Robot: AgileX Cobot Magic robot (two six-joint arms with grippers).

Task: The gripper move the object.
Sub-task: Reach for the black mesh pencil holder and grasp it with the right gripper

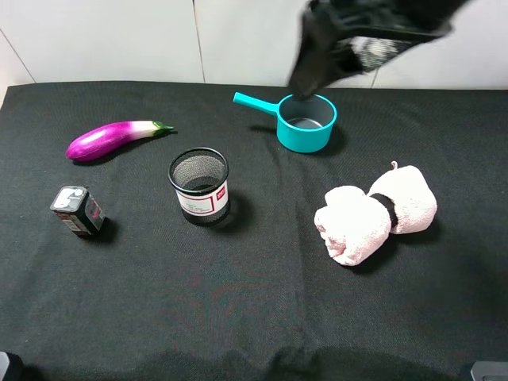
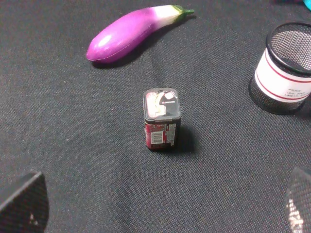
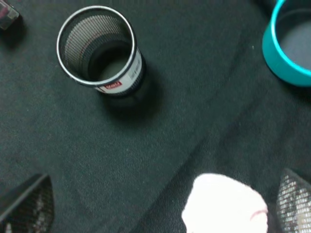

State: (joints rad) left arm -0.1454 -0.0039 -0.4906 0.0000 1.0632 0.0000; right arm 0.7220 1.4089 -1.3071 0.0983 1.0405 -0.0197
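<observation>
The black wire-mesh pen cup (image 1: pixel 199 186) with a white, red-edged label stands upright on the black cloth, left of centre. It also shows in the left wrist view (image 2: pixel 286 68) and the right wrist view (image 3: pixel 97 51). My right gripper (image 1: pixel 309 75) hangs blurred high at the back, over the teal saucepan, far from the cup. In its wrist view the right gripper (image 3: pixel 160 208) is open and empty, its fingers (image 3: pixel 26 206) spread wide. My left gripper (image 2: pixel 160 208) is open and empty, above the cloth near the small box.
A purple eggplant (image 1: pixel 115 139) lies at the back left. A small dark box (image 1: pixel 77 211) stands left of the cup. A teal saucepan (image 1: pixel 305 123) sits at the back centre. A rolled pink towel (image 1: pixel 377 210) lies to the right.
</observation>
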